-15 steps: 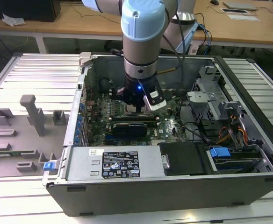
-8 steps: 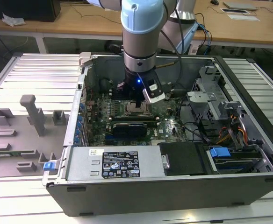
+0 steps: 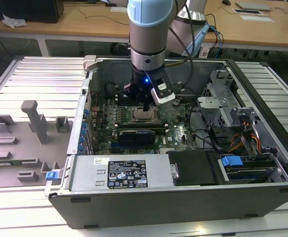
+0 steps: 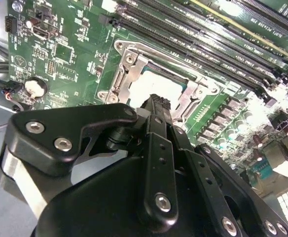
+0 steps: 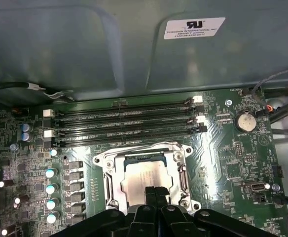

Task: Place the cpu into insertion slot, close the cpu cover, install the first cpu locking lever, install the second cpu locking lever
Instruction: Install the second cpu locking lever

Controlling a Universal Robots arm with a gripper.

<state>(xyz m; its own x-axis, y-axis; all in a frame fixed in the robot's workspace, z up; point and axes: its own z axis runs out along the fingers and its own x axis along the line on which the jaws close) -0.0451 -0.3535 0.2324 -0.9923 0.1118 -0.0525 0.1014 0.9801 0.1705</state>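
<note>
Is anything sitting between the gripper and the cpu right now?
Nothing visible does. The gripper sits right at the near edge of the cpu, which already lies in the insertion slot with the cpu cover framing it; whether the fingertips touch it is unclear.

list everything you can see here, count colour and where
cpu: one, silvery-beige, seated in the socket under the cover
cpu cover: one, silver-grey frame, lying over the cpu
motherboard: one, green, inside the case
memory slots: about eight, black, on two sides of the socket
computer case: one, grey-black, open on the ribbed table
fixture blocks: several, grey, at the exterior view's left
gripper: one, black, fingers together, tips just over the cpu
</note>
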